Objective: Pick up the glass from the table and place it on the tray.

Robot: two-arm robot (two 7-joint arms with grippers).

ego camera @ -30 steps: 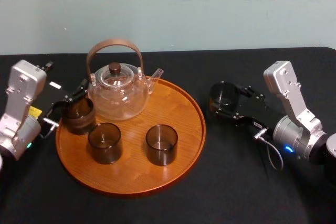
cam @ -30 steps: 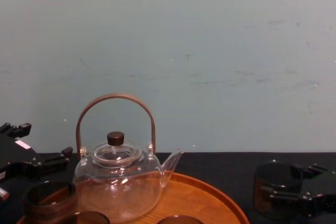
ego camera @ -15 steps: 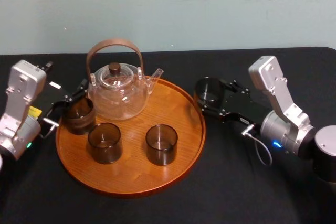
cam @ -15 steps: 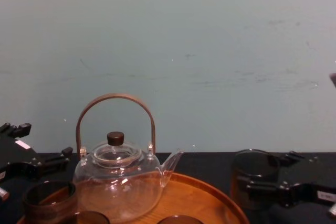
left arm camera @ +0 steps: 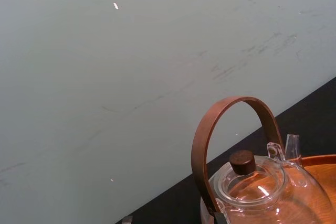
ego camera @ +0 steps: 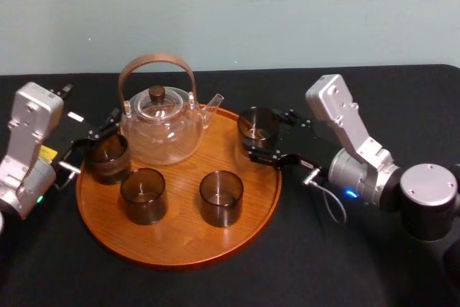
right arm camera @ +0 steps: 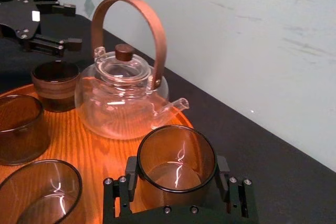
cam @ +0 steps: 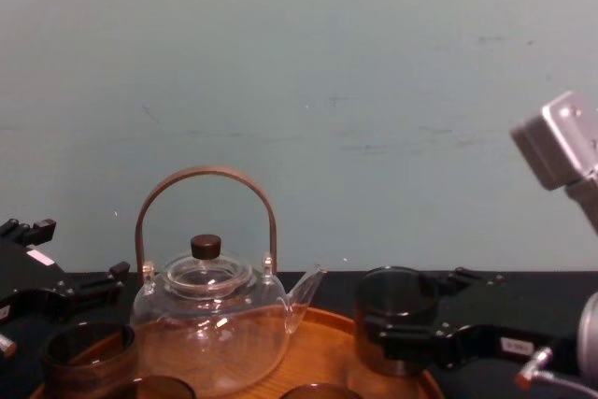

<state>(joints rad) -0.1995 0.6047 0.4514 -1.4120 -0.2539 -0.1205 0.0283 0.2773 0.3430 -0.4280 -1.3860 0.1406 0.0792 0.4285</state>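
Note:
My right gripper (ego camera: pixel 262 136) is shut on a smoky brown glass (ego camera: pixel 256 126), one finger on each side of it (right arm camera: pixel 176 153). The glass is upright, just inside the right rim of the round wooden tray (ego camera: pixel 180 239). Its base does not touch the wood. In the chest view the glass (cam: pixel 396 317) is held a little above the tray's rim (cam: pixel 322 338). My left gripper (ego camera: pixel 92 134) is open at the tray's left edge, beside a dark cup (ego camera: pixel 108 157), holding nothing.
A glass teapot (ego camera: pixel 159 126) with a brown hoop handle stands at the tray's back, its spout toward the held glass. Two more brown glasses (ego camera: pixel 144 195) (ego camera: pixel 221 198) stand at the tray's front. The black table (ego camera: pixel 323 271) spreads around the tray.
My right arm has carried the glass leftwards from over the black table to just inside the tray's right rim. The left arm has not moved.

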